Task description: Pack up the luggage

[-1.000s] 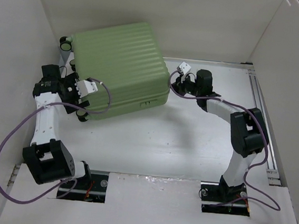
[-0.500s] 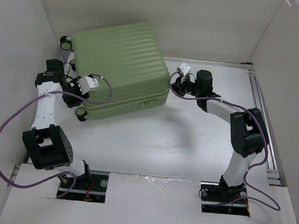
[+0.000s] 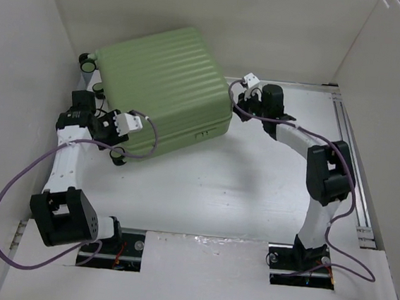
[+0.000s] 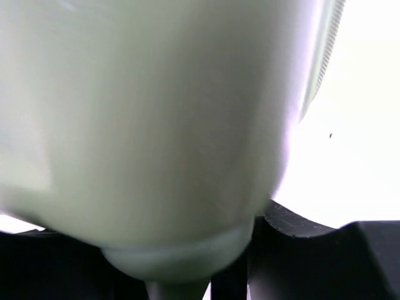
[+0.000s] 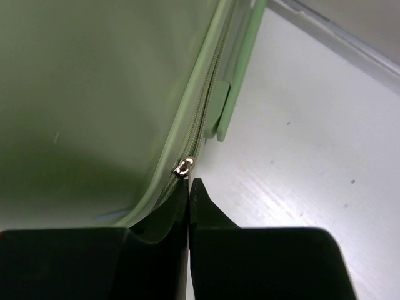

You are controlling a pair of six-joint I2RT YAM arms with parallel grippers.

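The luggage (image 3: 160,82), a big light-green ribbed suitcase, lies closed at the back left of the table. Its black wheels (image 3: 88,60) stick out along the left side. My left gripper (image 3: 115,137) is at the near-left corner; in the left wrist view a blurred green lump of the luggage (image 4: 156,125) sits between the black fingers (image 4: 312,250). My right gripper (image 3: 236,98) is at the right side seam. There my right gripper (image 5: 189,182) is shut on the thin pull of the silver zipper slider (image 5: 183,167), against the green zipper (image 5: 206,106).
White walls enclose the table on the left, back and right. A metal rail (image 3: 348,157) runs along the right edge. Purple cables (image 3: 12,189) loop off both arms. A green latch tab (image 5: 224,112) juts from the seam beyond the slider.
My left gripper has moved right onto the luggage's near-left corner and closed from wide open. The right gripper has moved toward the back along the seam, and the luggage has turned slightly.
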